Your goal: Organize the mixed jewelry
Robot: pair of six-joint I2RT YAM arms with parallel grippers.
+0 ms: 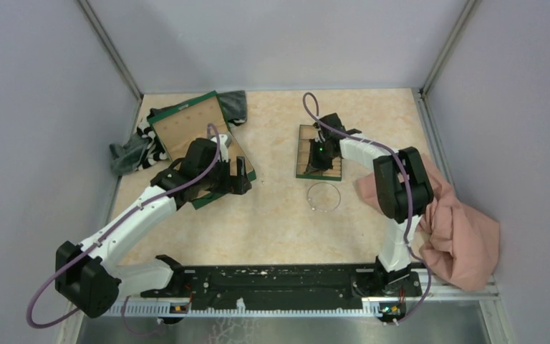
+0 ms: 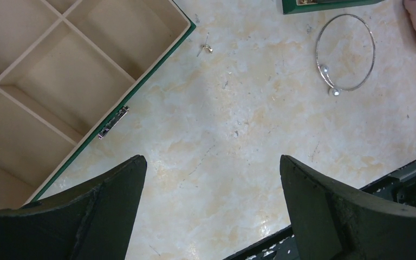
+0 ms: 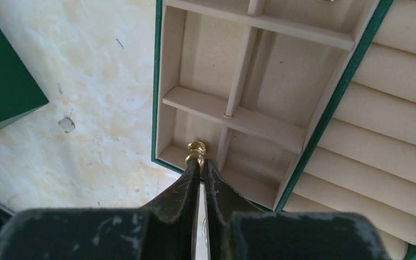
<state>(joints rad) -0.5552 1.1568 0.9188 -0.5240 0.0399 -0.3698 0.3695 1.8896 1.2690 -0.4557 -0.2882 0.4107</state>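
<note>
The thin silvery wire hoop (image 1: pixel 324 196) with two bead ends lies on the table below the small green box (image 1: pixel 303 154); it also shows in the left wrist view (image 2: pixel 345 52). A tiny gold earring (image 2: pixel 206 47) lies on the table beside the large green box (image 2: pixel 141 89). My right gripper (image 3: pixel 201 161) is shut on a small gold earring (image 3: pixel 196 149) and holds it over a corner compartment of the small green box (image 3: pixel 157 81). My left gripper (image 2: pixel 212 165) is open and empty above bare table, beside the large box (image 1: pixel 247 170).
A small clear speck (image 3: pixel 66 124) lies on the table left of the small box. A striped and grey cloth (image 1: pixel 134 150) lies behind the large box. A pink cloth (image 1: pixel 458 229) is heaped at the right edge. A black rail (image 1: pixel 279 283) runs along the near edge.
</note>
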